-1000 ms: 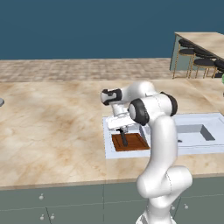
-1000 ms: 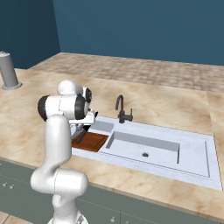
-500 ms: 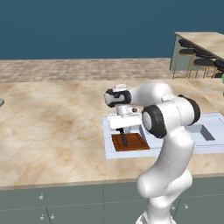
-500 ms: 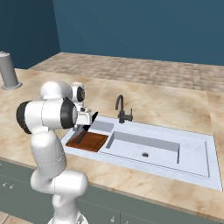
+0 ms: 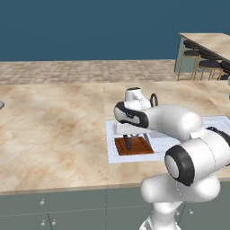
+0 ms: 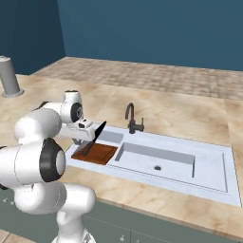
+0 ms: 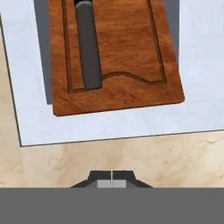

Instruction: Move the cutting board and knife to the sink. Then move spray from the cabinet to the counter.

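The reddish-brown cutting board [image 5: 134, 146] [image 6: 98, 153] [image 7: 114, 57] lies in the shallow left part of the sink [image 6: 209, 166]. The knife [image 6: 94, 140] [image 5: 128, 142] leans on the board, with its black handle [image 7: 87, 48] down and its dark blade pointing up. My gripper [image 7: 112, 184] [image 5: 127, 133] hovers just above the board's near end, shut with nothing between its fingers. The beige counter [image 5: 54, 130] [image 7: 131, 159] surrounds the sink. The spray is out of view.
A dark curved faucet [image 6: 132, 118] stands behind the deep basin [image 6: 159, 161]. A grey upright cylinder [image 6: 9, 77] stands at the far left of the counter. Bar stools [image 5: 202, 63] and a second counter lie at the far right.
My arm's elbow has swung low and toward the cameras while the hand stayed over the board. The gripper stayed shut. Board and knife have not moved.
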